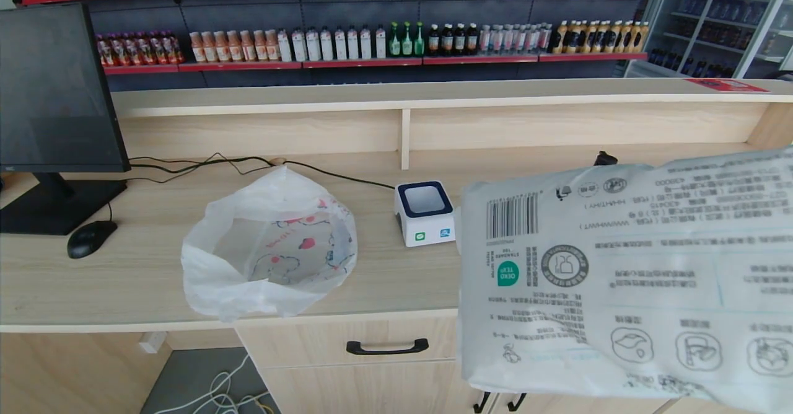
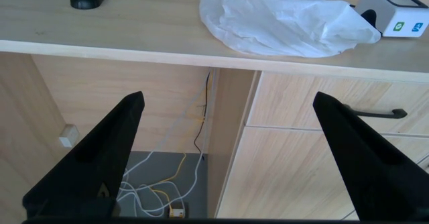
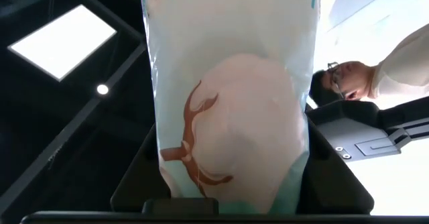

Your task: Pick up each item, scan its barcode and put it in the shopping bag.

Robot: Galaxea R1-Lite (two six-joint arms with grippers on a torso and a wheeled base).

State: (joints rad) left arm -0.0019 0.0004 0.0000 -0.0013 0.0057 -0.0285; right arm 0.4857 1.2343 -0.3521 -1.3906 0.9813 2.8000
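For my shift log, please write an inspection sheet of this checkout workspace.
Surface: wooden counter, drawers below.
Job's things: white package held up in the air, barcode toward the head camera; shopping bag open on the counter; scanner beside it.
Clutter: mouse and monitor at the counter's left end.
Grippers: right gripper shut on the package; left gripper open, below the counter's edge.
Cables: black cable behind the bag; loose cables under the counter.
Surroundings: shelves of bottles behind.

Bright, even shop light falls on the counter [image 1: 124, 277] before me, with only faint shadow under the shopping bag [image 1: 272, 246]. Past my right gripper [image 3: 231, 180] a ceiling panel [image 3: 64, 39] glares against dark (the packet [image 3: 231, 83] between my jaws glows, light coming through), and the far side burns out white.
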